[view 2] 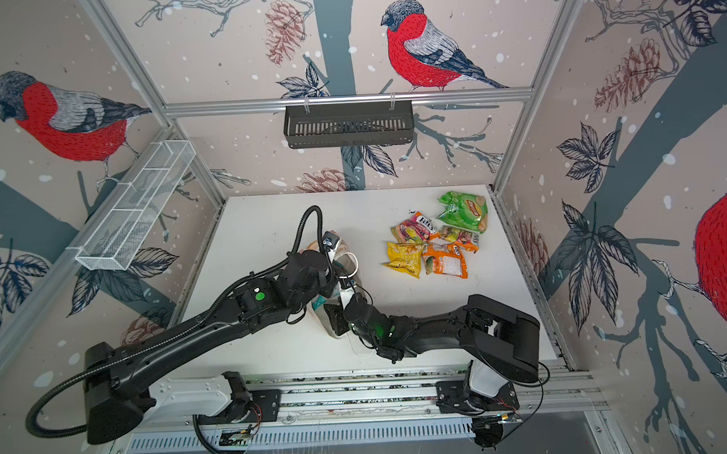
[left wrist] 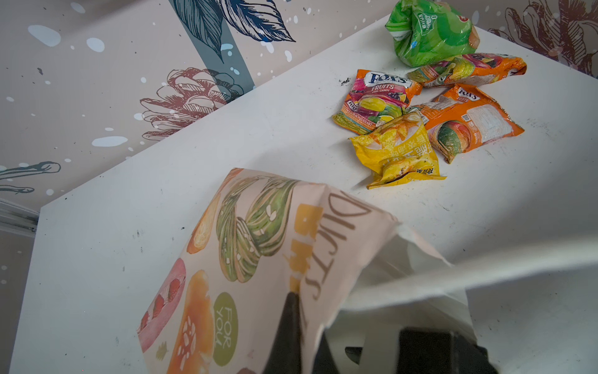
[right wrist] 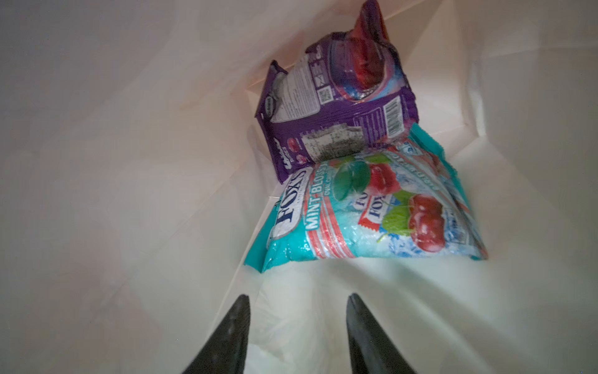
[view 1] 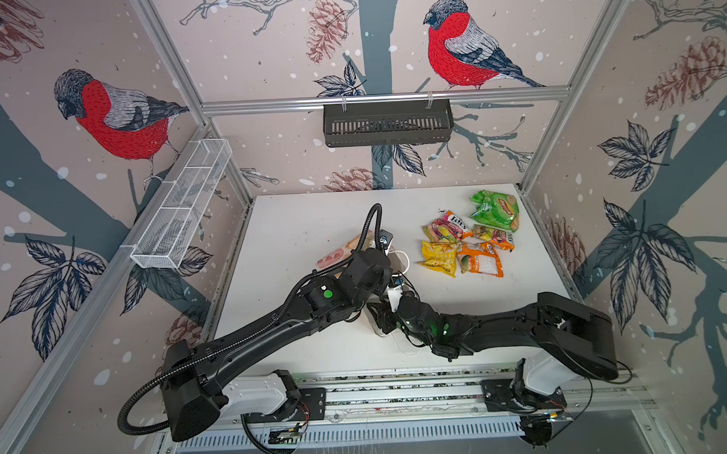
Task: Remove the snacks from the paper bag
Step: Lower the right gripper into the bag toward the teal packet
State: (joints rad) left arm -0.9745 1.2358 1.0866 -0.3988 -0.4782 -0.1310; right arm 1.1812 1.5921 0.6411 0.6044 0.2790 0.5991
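The paper bag (view 1: 337, 254) (left wrist: 259, 243) lies on its side at mid-table. My left gripper (left wrist: 304, 330) is shut on the bag's wall near the mouth. My right gripper (right wrist: 298, 296) is open inside the bag (right wrist: 129, 162), with nothing between its fingers. Ahead of it, at the bag's bottom, a purple packet (right wrist: 333, 107) leans on a teal packet (right wrist: 362, 210). Outside, at the back right, lie a green packet (view 1: 494, 209) (left wrist: 430, 32), two multicoloured ones (view 1: 445, 229), a yellow one (view 1: 438, 260) and an orange one (view 1: 481, 263), close together.
A black slotted basket (view 1: 387, 123) hangs on the back wall. A white wire basket (view 1: 182, 205) hangs on the left wall. Both arms cross the front middle of the white table (view 1: 291, 222). Aluminium frame posts stand at the table's corners.
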